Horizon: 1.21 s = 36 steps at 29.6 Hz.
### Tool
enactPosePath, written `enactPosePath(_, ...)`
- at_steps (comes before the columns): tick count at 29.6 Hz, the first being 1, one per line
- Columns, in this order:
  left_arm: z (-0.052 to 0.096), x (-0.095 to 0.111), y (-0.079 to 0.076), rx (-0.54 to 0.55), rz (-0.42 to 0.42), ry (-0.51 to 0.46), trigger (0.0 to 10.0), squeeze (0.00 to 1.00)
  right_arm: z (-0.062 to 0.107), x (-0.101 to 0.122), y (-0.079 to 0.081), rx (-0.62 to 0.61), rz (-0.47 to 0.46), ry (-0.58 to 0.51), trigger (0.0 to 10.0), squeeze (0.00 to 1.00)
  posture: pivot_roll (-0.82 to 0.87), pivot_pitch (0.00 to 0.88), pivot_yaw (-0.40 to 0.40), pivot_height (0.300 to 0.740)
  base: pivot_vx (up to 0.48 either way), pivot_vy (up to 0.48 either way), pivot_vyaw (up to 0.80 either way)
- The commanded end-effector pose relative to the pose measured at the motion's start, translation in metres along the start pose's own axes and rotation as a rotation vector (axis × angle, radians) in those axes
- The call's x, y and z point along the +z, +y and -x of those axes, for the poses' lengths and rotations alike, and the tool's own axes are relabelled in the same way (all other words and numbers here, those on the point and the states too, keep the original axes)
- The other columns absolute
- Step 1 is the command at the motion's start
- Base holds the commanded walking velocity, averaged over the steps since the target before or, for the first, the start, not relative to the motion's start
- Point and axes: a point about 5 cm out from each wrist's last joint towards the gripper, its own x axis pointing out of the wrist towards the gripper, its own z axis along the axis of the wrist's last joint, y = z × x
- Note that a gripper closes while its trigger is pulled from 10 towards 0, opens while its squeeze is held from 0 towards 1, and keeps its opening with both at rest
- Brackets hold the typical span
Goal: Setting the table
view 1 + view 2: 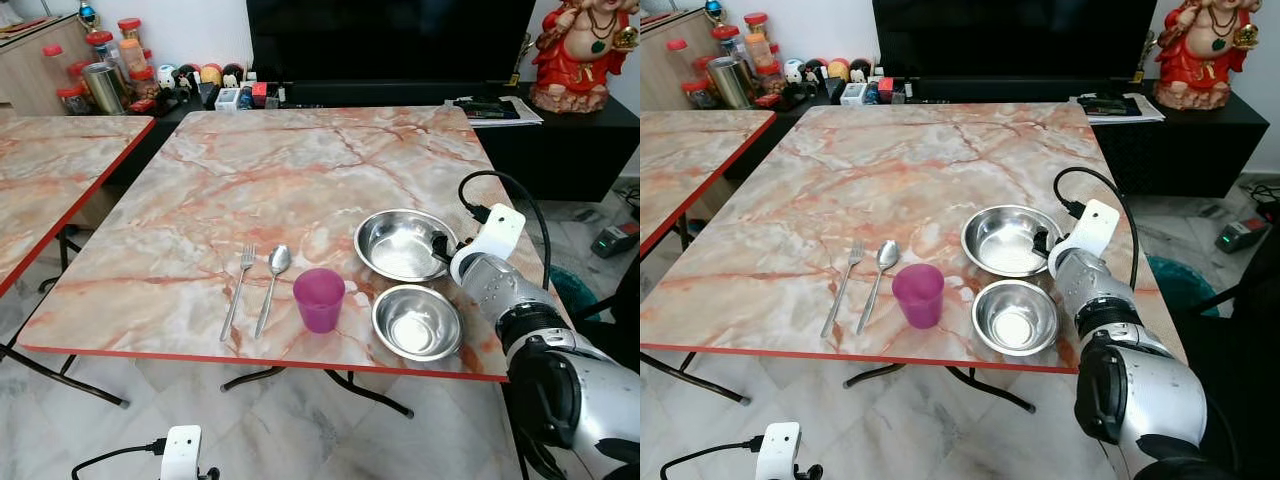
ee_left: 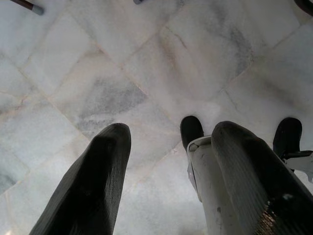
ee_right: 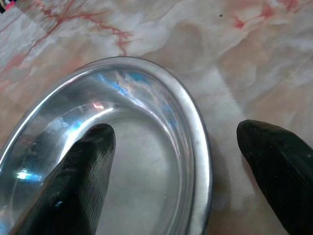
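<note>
You had right gripper [image 3: 171, 171] spread wide astride rim of larger steel bowl [image 1: 404, 243], lower right of frame, unclamped, likely set to grip. Left gripper [image 2: 166, 181] hung apart, empty, over floor [image 2: 122, 73].

Marble-top table [image 1: 250, 190], second table [image 1: 50, 160] left, black cabinet [image 1: 560, 140], pale marble floor [image 2: 122, 73].

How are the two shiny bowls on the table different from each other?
The far steel bowl looks wider and shallower; the near steel bowl looks smaller and deeper. The far bowl has the right pincer open around its rim, one finger inside and one outside; the near bowl has nothing on it. The near bowl sits at the table's front edge beside the pink cup; the far bowl sits farther back. Both are round, silver and empty.
</note>
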Motion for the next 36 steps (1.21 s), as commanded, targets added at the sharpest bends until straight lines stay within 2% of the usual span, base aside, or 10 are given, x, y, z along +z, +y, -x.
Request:
enactPosePath(1, 0.001, -0.004, 0.004, 0.008, -0.007, 0.02, 10.0, 0.0, 0.0, -0.004, -0.001, -0.008, -0.01, 0.006, 10.0, 0.0, -0.05, 0.0, 0.05, 0.74, 0.0, 0.0, 0.0)
enactPosePath(15, 0.001, -0.003, 0.003, 0.007, -0.012, 0.019, 10.0, 0.0, -0.001, -0.013, 0.002, -0.008, -0.021, 0.019, 10.0, 0.0, -0.05, 0.0, 0.048, 0.74, 0.0, 0.0, 0.0)
enactPosePath(16, 0.001, -0.003, 0.003, 0.007, -0.012, 0.018, 10.0, 0.0, -0.001, -0.013, 0.003, -0.003, -0.019, 0.019, 2.8, 0.0, -0.04, 0.0, 0.047, 0.74, 0.0, 0.0, 0.0)
enactPosePath(17, 0.001, -0.003, 0.003, 0.007, -0.012, 0.018, 10.0, 0.0, -0.001, -0.014, 0.004, 0.003, -0.016, 0.021, 0.0, 0.0, -0.04, 0.0, 0.047, 0.74, 0.0, 0.0, 0.0)
enactPosePath(36, 0.0, -0.002, 0.003, 0.007, -0.01, 0.014, 10.0, 0.0, -0.001, -0.015, 0.005, 0.004, 0.003, 0.024, 0.0, 0.0, -0.04, 0.0, 0.047, 0.74, 0.0, 0.0, 0.0)
